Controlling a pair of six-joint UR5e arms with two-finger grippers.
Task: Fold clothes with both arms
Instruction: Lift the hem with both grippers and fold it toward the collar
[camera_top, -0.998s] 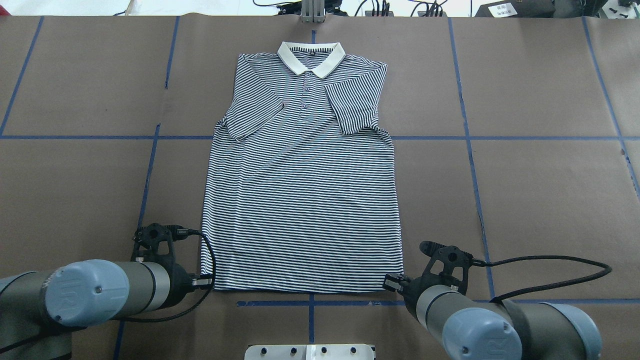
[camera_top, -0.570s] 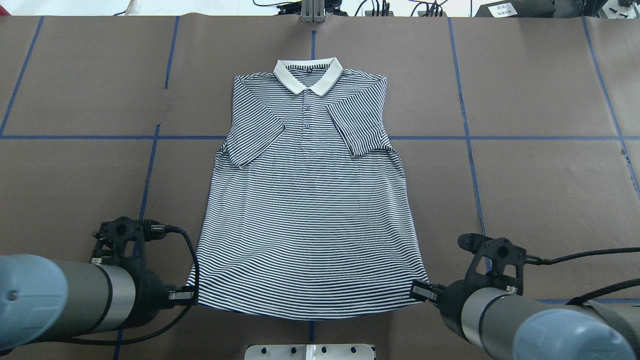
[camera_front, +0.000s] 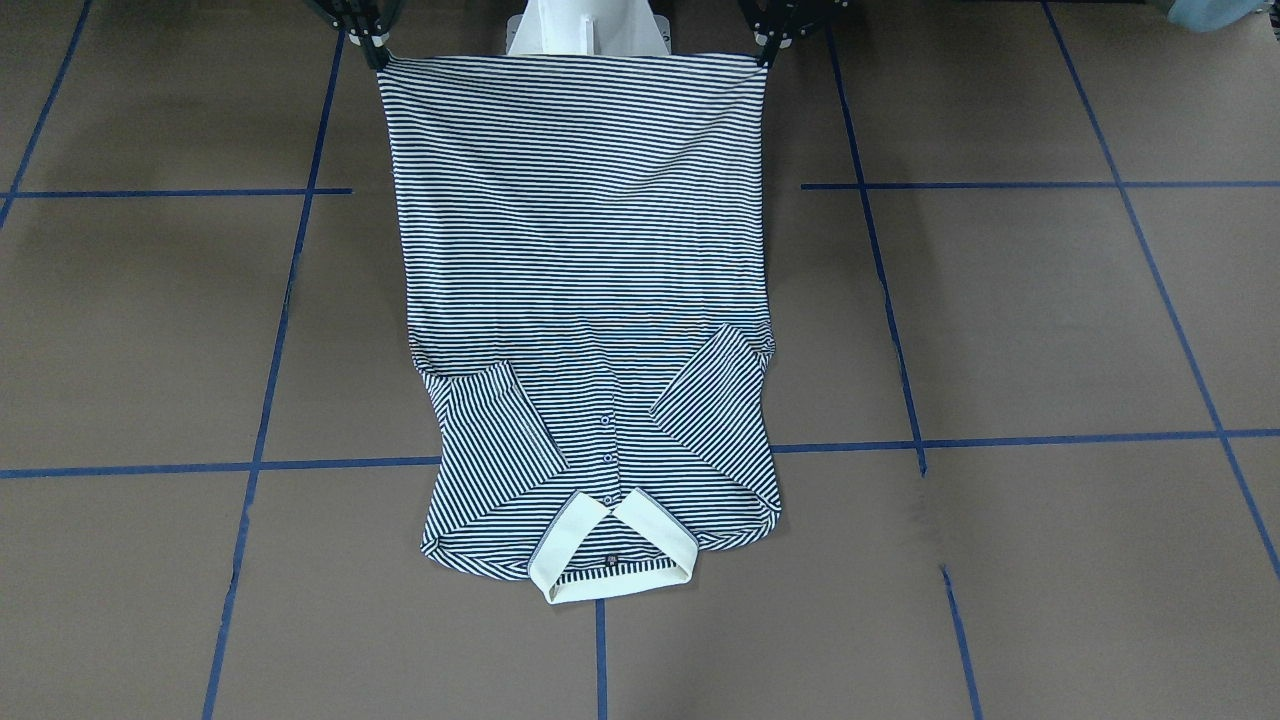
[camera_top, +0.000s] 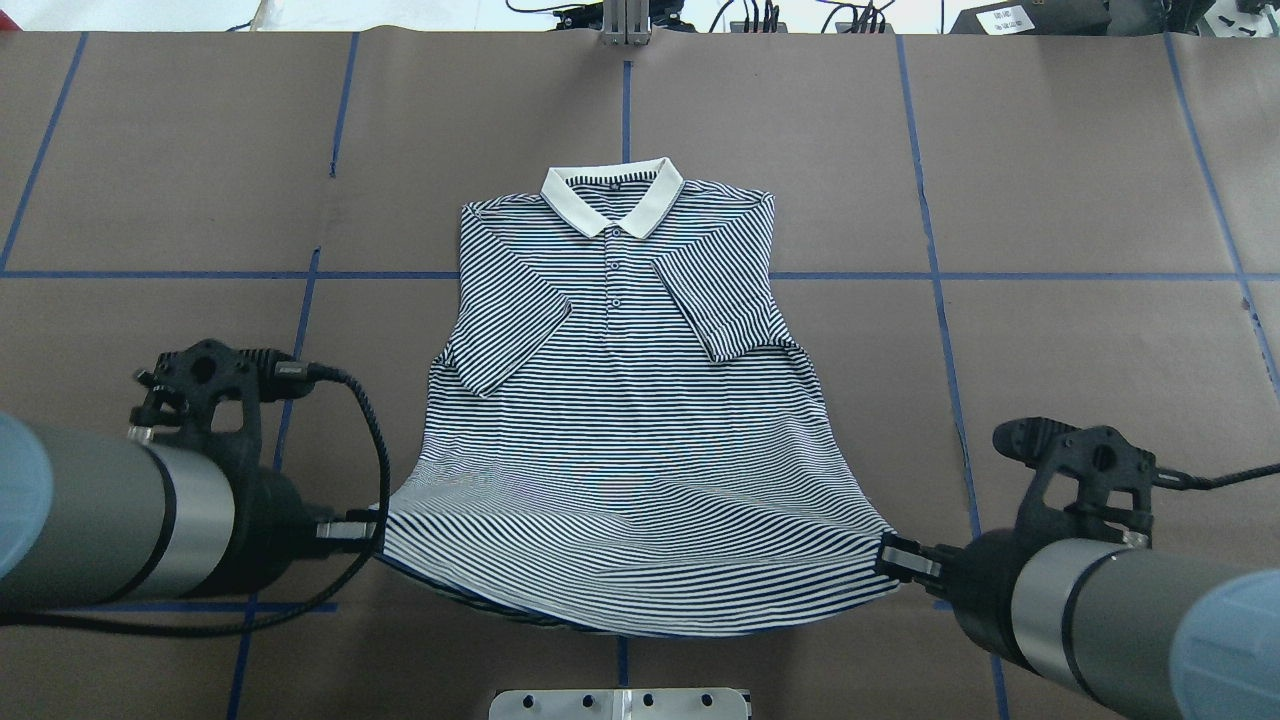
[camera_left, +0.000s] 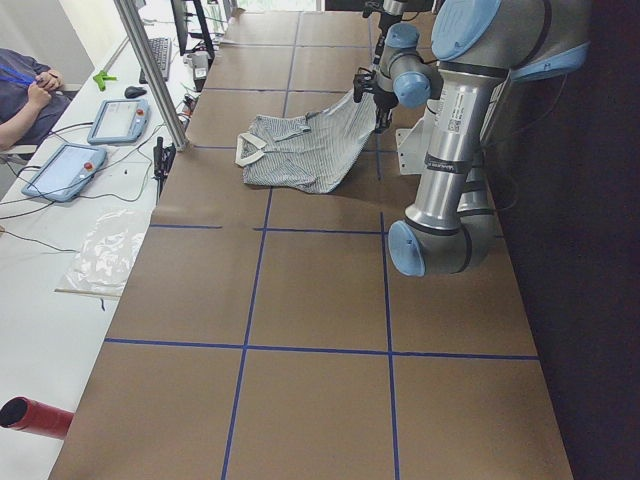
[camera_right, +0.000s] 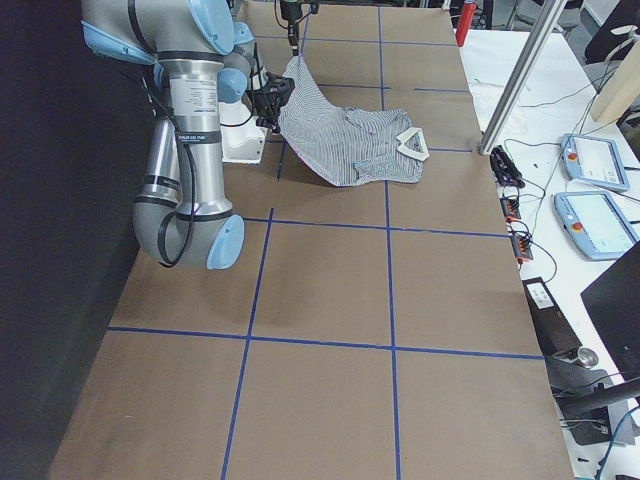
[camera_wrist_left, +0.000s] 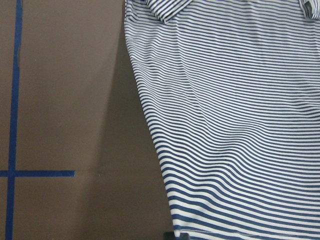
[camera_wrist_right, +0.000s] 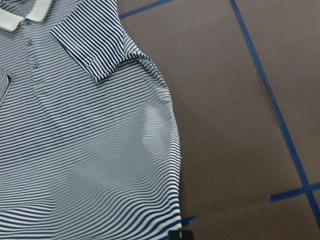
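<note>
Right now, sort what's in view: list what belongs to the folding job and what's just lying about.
Job: striped polo shirt, left pincer and right pincer, each gripping a hem corner.
Lying about: control tablets, clear plastic bag, red cylinder.

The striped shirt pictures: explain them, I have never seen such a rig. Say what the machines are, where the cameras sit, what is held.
Two robot arms work at a paper-covered table. One picture looks down from behind the robot, one faces it from across, two look along the table from its ends, two come from wrist cameras. A striped polo shirt lies face up, sleeves folded in, collar away from the robot. The left arm and right arm each have jaws shut on a bottom corner, holding the hem off the table; the collar end rests on it.
</note>
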